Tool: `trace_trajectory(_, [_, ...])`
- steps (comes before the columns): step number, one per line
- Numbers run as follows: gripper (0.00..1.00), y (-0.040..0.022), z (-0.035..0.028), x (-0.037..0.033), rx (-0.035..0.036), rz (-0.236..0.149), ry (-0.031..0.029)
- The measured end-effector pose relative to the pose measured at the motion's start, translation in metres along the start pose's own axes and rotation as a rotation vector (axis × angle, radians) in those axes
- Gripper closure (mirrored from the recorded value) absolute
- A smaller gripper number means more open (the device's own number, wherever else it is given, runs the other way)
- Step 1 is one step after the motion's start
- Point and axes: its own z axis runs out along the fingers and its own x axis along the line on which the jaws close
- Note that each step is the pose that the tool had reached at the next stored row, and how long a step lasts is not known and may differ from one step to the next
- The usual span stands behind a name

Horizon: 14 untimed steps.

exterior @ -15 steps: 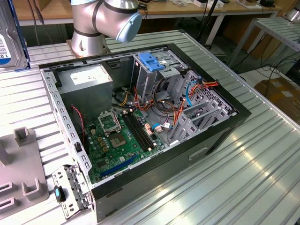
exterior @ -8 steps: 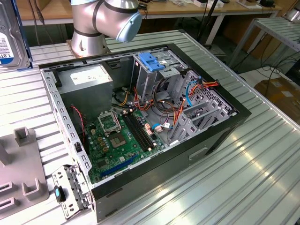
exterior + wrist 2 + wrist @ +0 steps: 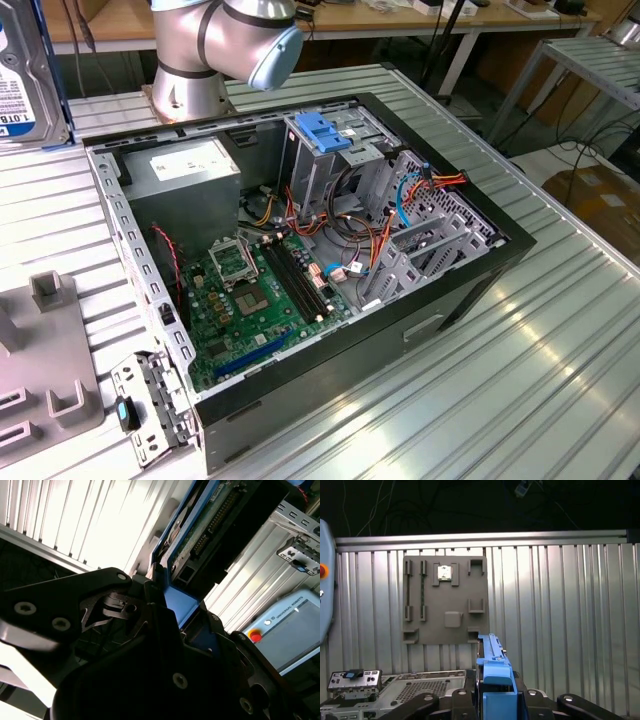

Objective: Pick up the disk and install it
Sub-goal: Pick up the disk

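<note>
One open computer case (image 3: 300,270) was seen lying on a ribbed metal table (image 3: 520,370) in the exterior view, with its green circuit board (image 3: 260,300) exposed. A tall metal cage (image 3: 310,170) topped by a blue plastic plate (image 3: 325,130) was seen standing at the far side of the case. The disk (image 3: 30,80) was shown at the exterior view's left edge, nearly upright and well apart from the case, with its grey labelled face turned to the camera. A grey holder plate (image 3: 45,370) was laid on the table at the exterior view's left, and the arm's base (image 3: 200,60) was set behind the case

In the second wrist view the gripper (image 3: 177,600) was found closed on the disk (image 3: 200,535). Its black fingers (image 3: 150,625) were pressed against the disk's blue frame, and the connector edge was pointed back toward the gripper. A grey control tablet (image 3: 295,630) with a red button (image 3: 255,636) was seen beyond

In the first wrist view the disk (image 3: 495,680) was seen edge-on, clamped between the fingers over the table. The holder plate (image 3: 445,600) was shown beyond it and the case (image 3: 415,687) beside it
</note>
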Motion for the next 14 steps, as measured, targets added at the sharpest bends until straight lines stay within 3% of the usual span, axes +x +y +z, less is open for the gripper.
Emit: trace_trajectory(14, [0.63,-0.0111,-0.0003,-0.0006,0.0000,0.000,0.0000])
